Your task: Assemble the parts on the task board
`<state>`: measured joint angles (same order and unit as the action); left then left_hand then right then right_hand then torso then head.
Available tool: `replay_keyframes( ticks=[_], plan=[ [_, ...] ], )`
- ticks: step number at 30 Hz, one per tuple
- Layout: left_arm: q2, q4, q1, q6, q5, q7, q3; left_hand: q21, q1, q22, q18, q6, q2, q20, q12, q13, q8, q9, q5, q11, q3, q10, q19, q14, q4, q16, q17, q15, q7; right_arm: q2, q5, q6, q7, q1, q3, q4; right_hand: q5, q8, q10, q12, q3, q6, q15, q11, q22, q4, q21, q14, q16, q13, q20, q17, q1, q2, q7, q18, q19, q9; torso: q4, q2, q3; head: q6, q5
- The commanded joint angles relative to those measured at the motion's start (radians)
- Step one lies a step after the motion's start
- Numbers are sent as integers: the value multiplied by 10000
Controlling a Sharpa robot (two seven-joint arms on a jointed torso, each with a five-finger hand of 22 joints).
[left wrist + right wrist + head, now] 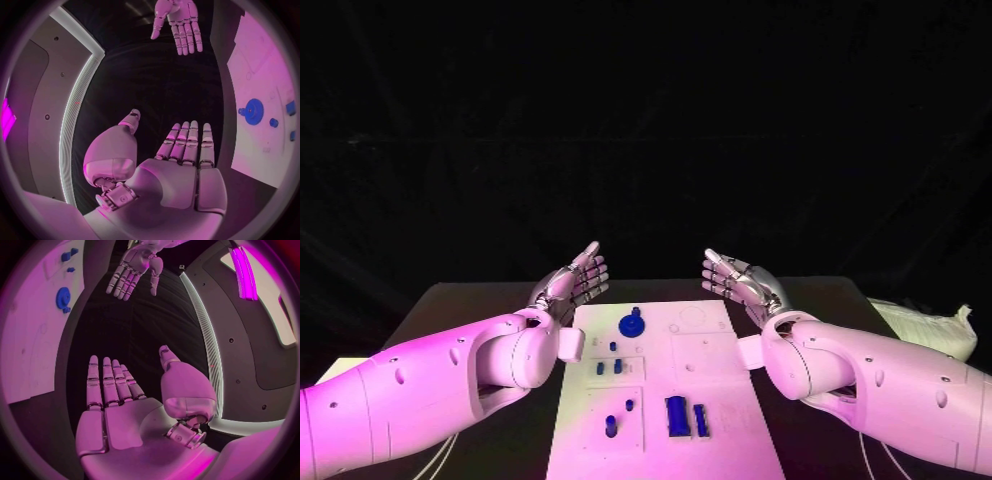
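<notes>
The white task board (pixel 704 370) lies in the middle of the black table. A blue gear (pixel 633 324) stands near its far left, also seen as the gear (pixel 254 111) and the gear (pixel 63 297). Small blue pegs (pixel 609 367) sit below it, and two longer blue blocks (pixel 684 415) lie near the front. My left hand (pixel 577 277) is raised beyond the board's far left corner, fingers straight, holding nothing. My right hand (pixel 740 282) mirrors it at the far right corner, palm facing inward, empty. Each wrist view shows its own flat palm (pixel 181 170) (pixel 115 410).
A pale crumpled cloth (pixel 927 326) lies at the table's right edge. Bare black table (pixel 473 305) runs on both sides of the board.
</notes>
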<state>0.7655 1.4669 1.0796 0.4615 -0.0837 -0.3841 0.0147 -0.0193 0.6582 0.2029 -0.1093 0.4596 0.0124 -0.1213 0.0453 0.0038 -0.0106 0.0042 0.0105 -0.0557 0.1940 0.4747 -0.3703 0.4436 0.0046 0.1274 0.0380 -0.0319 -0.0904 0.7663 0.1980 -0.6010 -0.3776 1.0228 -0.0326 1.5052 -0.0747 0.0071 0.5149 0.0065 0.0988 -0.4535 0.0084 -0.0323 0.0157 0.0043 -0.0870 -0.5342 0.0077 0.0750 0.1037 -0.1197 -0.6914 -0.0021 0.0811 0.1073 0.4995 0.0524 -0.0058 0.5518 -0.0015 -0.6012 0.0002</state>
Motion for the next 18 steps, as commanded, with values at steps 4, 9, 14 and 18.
replay_keyframes(
  ticks=[4, 9, 14, 18],
  plan=[
    [99, 745, -210, 2548, 712, -1158, -104, 193, -2662, -822, 1093, -1863, -124, 494, -453, -38, 106, -42, -105, 557, -785, -1920, 1500, -1795, -46, -518, -380, 319, 904, 122, -1867, -1596, -1353, 236, 281, 571, 747, -71, -2101, -65, -988, 1836, -84, 323, -157, -43, 870, 2167, -77, -750, -1037, 485, 2806, 21, -811, -345, -2026, -524, 58, -76, 15, 12, -2],
    [140, 1003, -288, 3032, 825, -1339, -143, 193, -3394, -1046, 1093, -2377, -124, 1213, -453, -38, 106, -42, -105, 557, -1001, -2449, 1906, -2291, -46, -1274, -380, 319, 904, 137, -1980, -1690, -1424, 272, 326, 648, 747, -71, -2658, -65, -988, 2332, -84, 323, -157, -43, 870, 2751, -77, -750, -1037, 1197, 3562, 21, -811, -1073, -2570, -524, 58, -76, 15, 12, -2],
    [145, 1031, -296, 3085, 837, -1359, -147, 193, -3977, -1227, 1093, -2780, -124, 1213, -453, -38, 106, -42, -105, 557, -1150, -2869, 2225, -2680, -46, -1274, -380, 319, 904, 137, -1980, -1690, -1424, 272, 326, 648, 747, -71, -3118, -65, -988, 2740, -84, 323, -157, -43, 870, 3229, -77, -750, -1037, 1197, 4177, 21, -811, -1073, -3018, -524, 58, -76, 15, 12, -2],
    [145, 1031, -296, 3085, 837, -1359, -147, 193, -4364, -2029, 1093, -3052, -124, 1213, -453, -38, 106, -42, -105, 557, -1940, -3149, 2442, -2942, -46, -1274, -380, 319, 904, 137, -1980, -1690, -1424, 272, 326, 648, 747, -71, -3417, -65, -988, 3006, -84, 323, -157, -43, 870, 3540, -77, -750, -1037, 1197, 4583, 21, -811, -1073, -3314, -524, 58, -76, 15, 12, -2]
  ],
)
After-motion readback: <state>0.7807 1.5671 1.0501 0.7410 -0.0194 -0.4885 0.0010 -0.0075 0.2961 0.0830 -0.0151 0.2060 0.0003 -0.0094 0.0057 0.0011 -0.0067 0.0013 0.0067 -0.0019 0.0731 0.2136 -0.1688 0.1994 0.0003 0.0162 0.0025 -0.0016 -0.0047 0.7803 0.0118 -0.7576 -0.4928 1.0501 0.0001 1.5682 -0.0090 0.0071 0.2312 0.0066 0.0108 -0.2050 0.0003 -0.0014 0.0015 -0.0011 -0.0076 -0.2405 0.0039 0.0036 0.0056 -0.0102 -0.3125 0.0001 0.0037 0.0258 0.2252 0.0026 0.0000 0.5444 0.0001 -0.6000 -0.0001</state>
